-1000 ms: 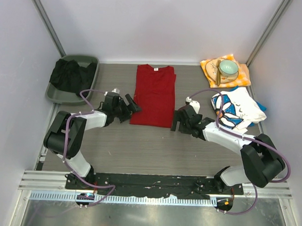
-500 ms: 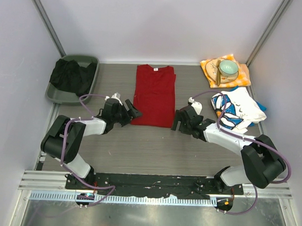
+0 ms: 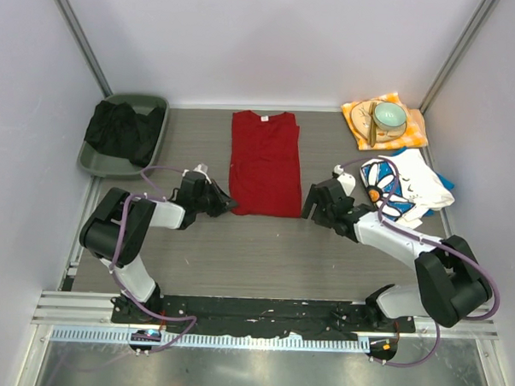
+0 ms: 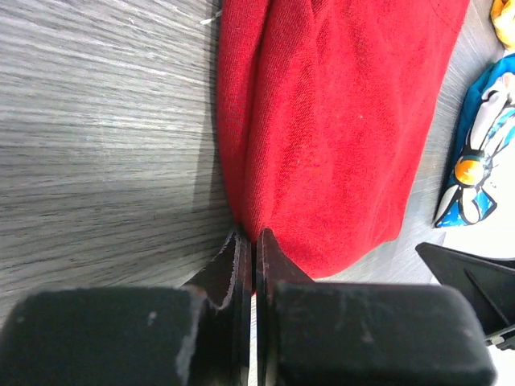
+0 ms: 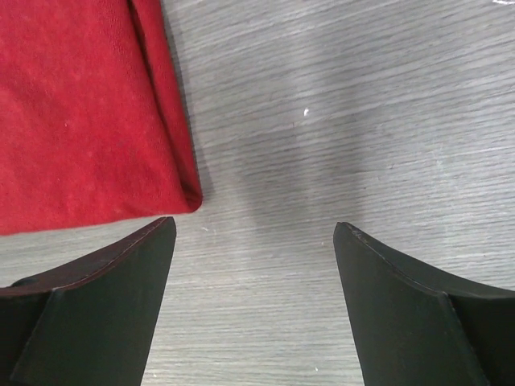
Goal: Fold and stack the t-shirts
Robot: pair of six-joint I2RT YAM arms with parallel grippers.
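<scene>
The red t-shirt (image 3: 264, 163) lies flat in a long folded strip at the table's middle, collar toward the back. My left gripper (image 3: 229, 203) is at its near-left corner, and in the left wrist view the left gripper (image 4: 253, 235) is shut, with the edge of the red t-shirt (image 4: 338, 121) pinched at the tips. My right gripper (image 3: 311, 204) stands open just off the near-right corner. In the right wrist view that corner of the red t-shirt (image 5: 80, 104) lies just beyond the left finger of the right gripper (image 5: 253, 229), with bare table between the fingers. The daisy-print t-shirt (image 3: 403, 186) lies crumpled at the right.
A green tray (image 3: 154, 103) holding a black cloth (image 3: 119, 127) sits at the back left. An orange-yellow cloth (image 3: 414, 131) with a bowl (image 3: 388, 117) on it is at the back right. Grey walls enclose the table on three sides.
My left gripper lowered to the shirt's near-left corner and shut on it. The right gripper shifted slightly right and narrowed a little. The shirt's near hem moved slightly right.
</scene>
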